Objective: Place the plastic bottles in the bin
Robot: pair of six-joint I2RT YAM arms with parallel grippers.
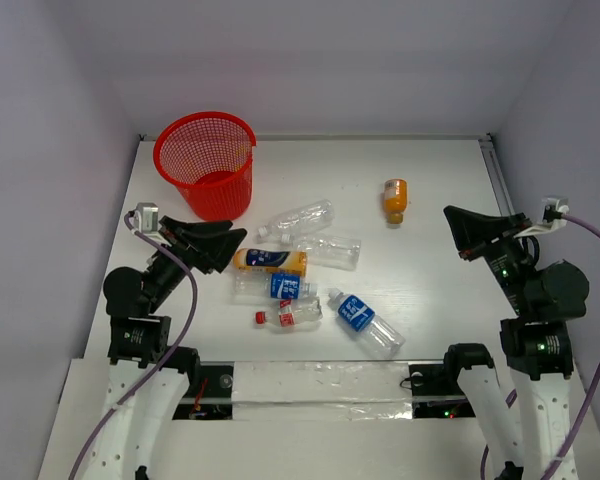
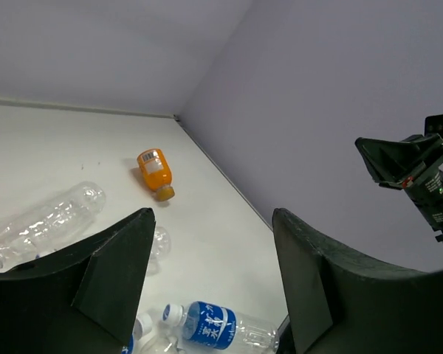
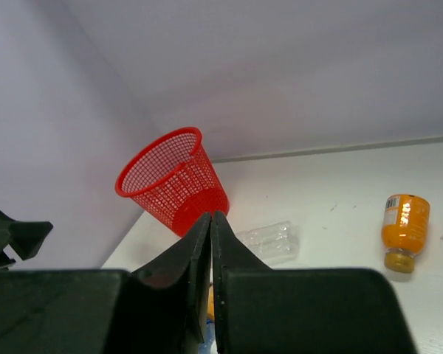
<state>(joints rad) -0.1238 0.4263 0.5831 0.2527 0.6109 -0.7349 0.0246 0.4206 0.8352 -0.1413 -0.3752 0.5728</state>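
- Lying on the table (image 1: 440, 300) are the plastic bottles (image 1: 365, 318) — six clustered left of centre, and a lone orange bottle (image 1: 395, 199) well apart toward the far right.
- Bin (image 1: 205, 165): upright at the far left corner.
- Left gripper (image 2: 213, 221): jaws apart, empty, just beside the cluster.
- Right gripper (image 3: 211, 217): jaws pressed together, holding nothing — at the right side.
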